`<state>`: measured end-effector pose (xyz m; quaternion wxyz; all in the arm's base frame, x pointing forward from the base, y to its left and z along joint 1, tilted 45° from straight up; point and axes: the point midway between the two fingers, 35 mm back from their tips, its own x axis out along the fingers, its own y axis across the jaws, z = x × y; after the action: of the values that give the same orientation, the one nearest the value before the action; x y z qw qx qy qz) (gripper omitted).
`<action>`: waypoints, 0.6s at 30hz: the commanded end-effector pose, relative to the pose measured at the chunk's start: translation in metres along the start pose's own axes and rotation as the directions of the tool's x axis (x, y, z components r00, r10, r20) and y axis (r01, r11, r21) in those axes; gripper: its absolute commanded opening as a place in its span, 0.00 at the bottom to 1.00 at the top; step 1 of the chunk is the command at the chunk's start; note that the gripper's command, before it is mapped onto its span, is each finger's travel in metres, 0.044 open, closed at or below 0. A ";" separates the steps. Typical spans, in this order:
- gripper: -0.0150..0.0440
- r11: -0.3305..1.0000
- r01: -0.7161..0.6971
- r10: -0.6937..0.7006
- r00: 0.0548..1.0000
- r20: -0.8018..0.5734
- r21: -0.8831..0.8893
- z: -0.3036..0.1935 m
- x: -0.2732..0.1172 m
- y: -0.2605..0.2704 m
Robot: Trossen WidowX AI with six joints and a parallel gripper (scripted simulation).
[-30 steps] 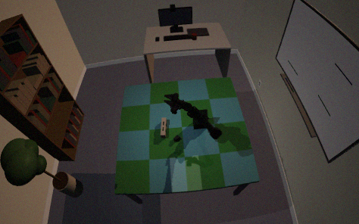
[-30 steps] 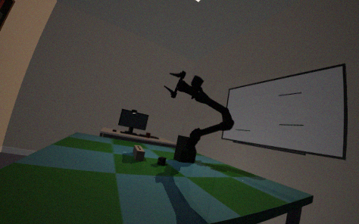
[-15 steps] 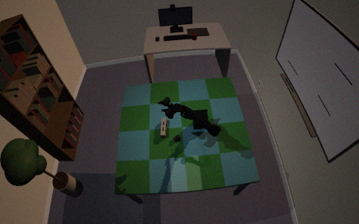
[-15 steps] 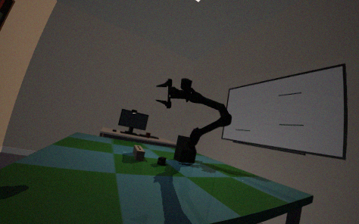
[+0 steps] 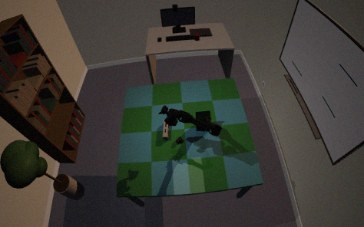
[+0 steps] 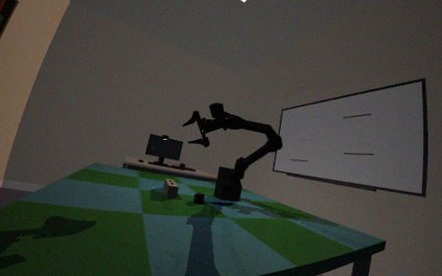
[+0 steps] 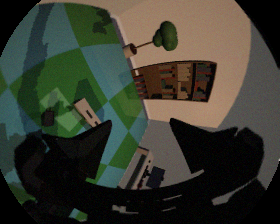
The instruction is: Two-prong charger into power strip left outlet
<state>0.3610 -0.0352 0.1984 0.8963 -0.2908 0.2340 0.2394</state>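
The beige power strip (image 5: 166, 131) (image 6: 171, 187) (image 7: 90, 112) lies on the green and blue checkered table (image 5: 210, 172) (image 6: 92, 224) (image 7: 44, 43), left of the arm's base (image 5: 203, 116) (image 6: 227, 184). The small dark charger (image 5: 179, 140) (image 6: 199, 198) (image 7: 50, 117) sits on the table a short way from the strip, apart from it. My gripper (image 5: 164, 112) (image 6: 195, 131) (image 7: 141, 121) is open and empty. It hangs high in the air, roughly above the strip and well clear of both objects. The strip's outlets are visible as small dark marks.
A desk with a monitor (image 5: 189, 38) (image 6: 162, 149) stands behind the table. A bookshelf (image 5: 26, 84) and a potted plant (image 5: 22, 162) (image 7: 165, 32) stand on the left. A whiteboard (image 5: 333, 84) (image 6: 353, 140) hangs on the right wall.
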 end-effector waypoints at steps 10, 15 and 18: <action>1.00 0.944 -0.310 0.315 0.949 -0.027 0.116 0.004 0.031 0.079; 1.00 0.892 -0.421 0.433 0.900 -0.043 0.161 0.004 0.036 0.110; 1.00 0.855 -0.483 0.500 0.864 -0.054 0.189 0.004 0.038 0.129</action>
<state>0.3280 0.0570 0.1360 0.8305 -0.1769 0.3438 0.4010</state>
